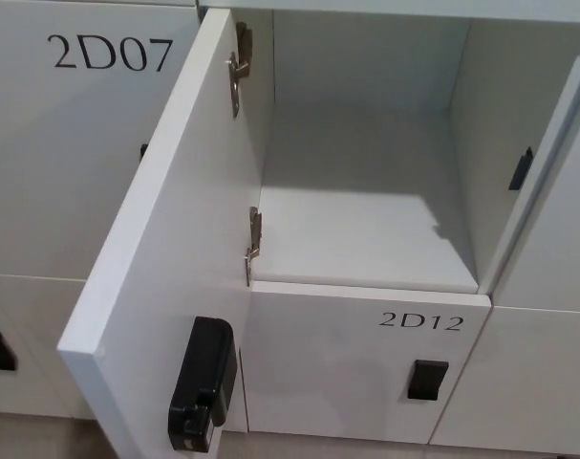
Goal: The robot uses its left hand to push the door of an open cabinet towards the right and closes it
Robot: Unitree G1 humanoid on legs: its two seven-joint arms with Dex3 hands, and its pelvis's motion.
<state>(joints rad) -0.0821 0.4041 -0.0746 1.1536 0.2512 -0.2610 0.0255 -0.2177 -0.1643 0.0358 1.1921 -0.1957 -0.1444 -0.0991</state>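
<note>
We see the cabinet open, its door swung out left on two hinges, free edge at lower left, black lock inside. Neither hand shows, fingers unknowable.

We see a white door with a black lock on its inner face and two metal-grey, slightly brownish hinges, and behind it a plain white cabinet whose inside is shaded pale grey. The neighbouring white doors carry black lettering, "2D07" and "2D12", and the lower one has a black handle. A small black catch marks the cabinet's right wall.
</note>
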